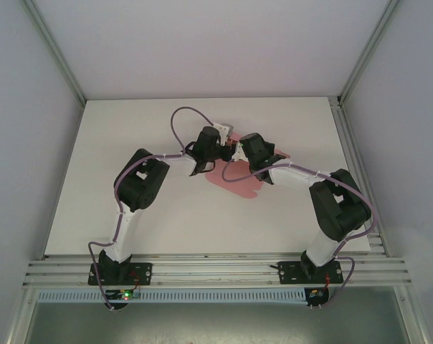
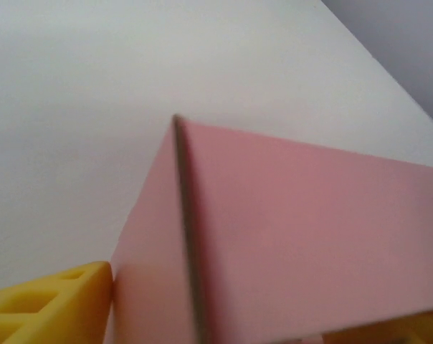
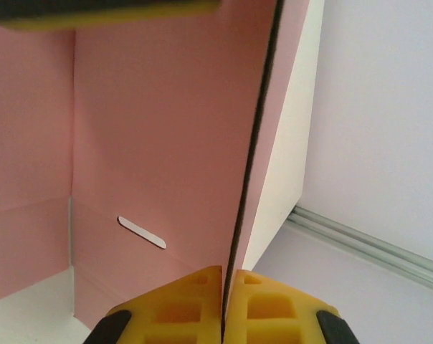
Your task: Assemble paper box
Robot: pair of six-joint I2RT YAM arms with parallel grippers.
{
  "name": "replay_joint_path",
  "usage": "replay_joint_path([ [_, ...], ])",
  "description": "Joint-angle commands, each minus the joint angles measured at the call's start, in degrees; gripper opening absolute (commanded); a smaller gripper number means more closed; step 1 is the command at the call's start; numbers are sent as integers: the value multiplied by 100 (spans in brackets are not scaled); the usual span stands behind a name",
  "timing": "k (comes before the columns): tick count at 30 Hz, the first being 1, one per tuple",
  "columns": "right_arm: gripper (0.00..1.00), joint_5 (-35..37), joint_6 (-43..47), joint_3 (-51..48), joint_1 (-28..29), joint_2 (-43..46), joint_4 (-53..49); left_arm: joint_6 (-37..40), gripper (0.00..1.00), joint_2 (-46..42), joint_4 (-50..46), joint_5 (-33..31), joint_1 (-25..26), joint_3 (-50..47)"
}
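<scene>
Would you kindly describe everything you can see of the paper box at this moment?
The paper box is thin pale-pink card, not yet a closed box: a die-cut sheet with creased panels and a small slot. Part of it lies on the white table, and at least one panel is folded up along a crease. The right gripper pinches a raised panel's edge, and a yellow finger of the left gripper touches another panel.
</scene>
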State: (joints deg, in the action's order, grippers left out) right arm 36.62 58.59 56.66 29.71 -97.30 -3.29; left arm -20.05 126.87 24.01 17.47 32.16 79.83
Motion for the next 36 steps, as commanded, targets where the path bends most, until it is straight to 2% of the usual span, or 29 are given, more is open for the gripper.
replay_joint_path([
  [1, 0, -1543, -46, -255, 123, -454, -1180, 351, 66, -115, -344, 76, 32, 163],
  [4, 0, -1518, -39, -241, 96, -455, -1183, 271, 50, -74, -368, 192, 26, 178],
  [5, 0, -1539, -49, -235, 63, -449, -1189, 274, 47, -96, -370, 300, 27, 129],
  [7, 0, -1580, -65, -226, 1, -463, -1194, 295, 47, -144, -250, 477, 27, -46],
  [13, 0, -1507, -49, -206, 25, -534, -1200, 201, 62, -426, -81, 859, 37, -332],
  [15, 0, -1456, -26, -226, 24, -552, -1200, 249, 77, -685, -72, 999, 39, -565],
  [19, 0, -1482, -32, -262, 0, -543, -1139, 431, 89, -1490, -563, 730, 10, -1250],
  [20, 0, -1474, -25, -261, -4, -554, -1139, 457, 100, -1724, -643, 716, 7, -1477],
  [26, 0, -1445, 24, -313, -1, -498, -995, 478, 100, -3235, -897, 948, -13, -2878],
  [28, 0, -1456, 9, -372, 31, -369, -864, 333, 100, -3773, -901, 481, -34, -3298],
  [32, 0, -1341, 34, -433, 71, -34, -614, -68, 100, -4507, -1659, -1239, -172, -3588],
  [35, 0, -1184, 82, -452, 131, 237, -393, -530, 100, -4646, -1760, -1780, -513, -3834],
  [36, 0, -1143, 114, -484, 163, 337, -273, -603, 100, -4632, -1658, -1650, -659, -3918],
])
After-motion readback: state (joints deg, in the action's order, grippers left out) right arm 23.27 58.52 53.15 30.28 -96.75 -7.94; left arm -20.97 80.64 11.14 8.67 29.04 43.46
